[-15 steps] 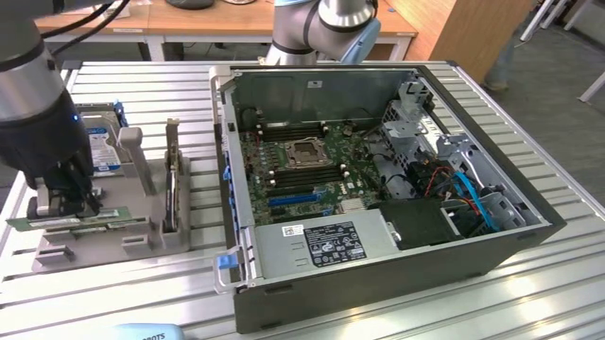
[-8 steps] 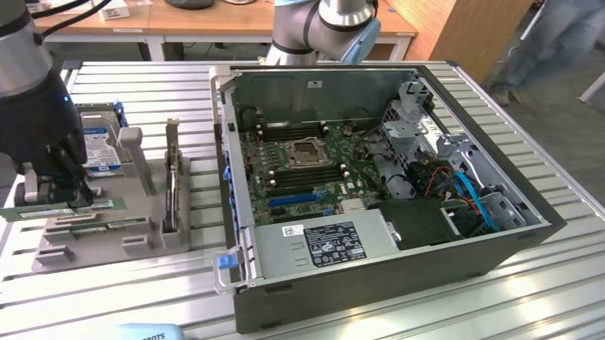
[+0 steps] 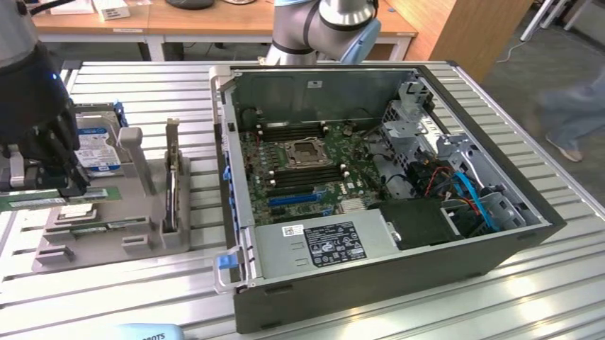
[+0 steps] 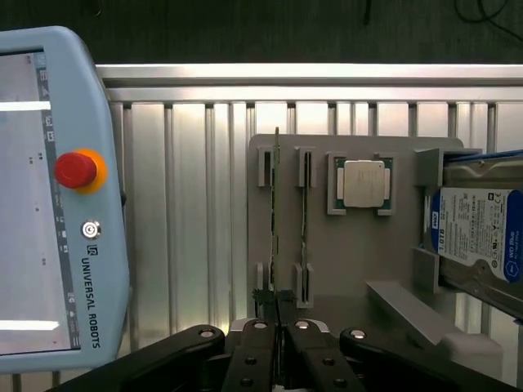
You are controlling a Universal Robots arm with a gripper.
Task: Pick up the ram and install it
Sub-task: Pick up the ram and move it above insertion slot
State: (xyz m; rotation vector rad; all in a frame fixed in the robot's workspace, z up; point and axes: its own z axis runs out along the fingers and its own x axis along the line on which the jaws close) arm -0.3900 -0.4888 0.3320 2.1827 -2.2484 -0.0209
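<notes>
The gripper (image 3: pixel 42 185) hangs at the exterior view's far left, over the grey tray (image 3: pixel 142 244) that sits on the slatted table (image 3: pixel 113 290). Its fingers are pinched shut on the ram (image 3: pixel 66 200), a thin green stick held level along the tray's upper edge and running off the left of the frame. The stick is clear of its slot.

In the wrist view the ram (image 4: pixel 276 204) appears edge-on, in line with one pair of tray (image 4: pixel 351 269) slots, and the gripper (image 4: pixel 277 309) clamps it near the middle. A second stick (image 4: pixel 304 220) stands in the slots just beside it, and a processor chip (image 4: pixel 364 183) lies in its own pocket next to that. A hard drive (image 4: pixel 482 237) leans at the tray's far side, and the pendant (image 4: pixel 57 196) lies on the table on the other side of the tray.

In the exterior view a dark card (image 3: pixel 172 184) stands upright in the tray, between the gripper and the open case (image 3: pixel 378 283). The case fills the middle of the frame, its motherboard (image 3: pixel 283 166) exposed, well apart from the gripper. A person (image 3: pixel 577 120) is at the right edge.
</notes>
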